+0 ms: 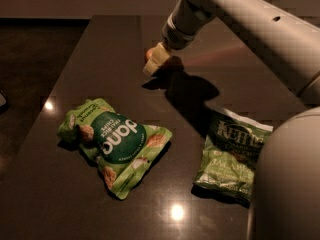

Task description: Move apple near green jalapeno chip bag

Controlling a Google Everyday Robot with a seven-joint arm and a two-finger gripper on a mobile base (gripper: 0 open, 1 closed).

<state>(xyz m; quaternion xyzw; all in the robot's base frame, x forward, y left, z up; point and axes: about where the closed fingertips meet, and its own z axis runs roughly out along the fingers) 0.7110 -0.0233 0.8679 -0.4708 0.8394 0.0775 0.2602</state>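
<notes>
The apple is small and red-orange and sits on the dark table toward the back centre. It is mostly hidden behind my gripper, which comes down from the upper right and sits right at the apple. The green jalapeno chip bag, with white "Kettle" lettering, lies flat at the front right, well away from the apple. Its right edge is hidden by my arm.
A lighter green bag with a round dark-green label lies at the front left. My arm's large pale body fills the lower right corner. The table's left edge runs diagonally beside a dark floor.
</notes>
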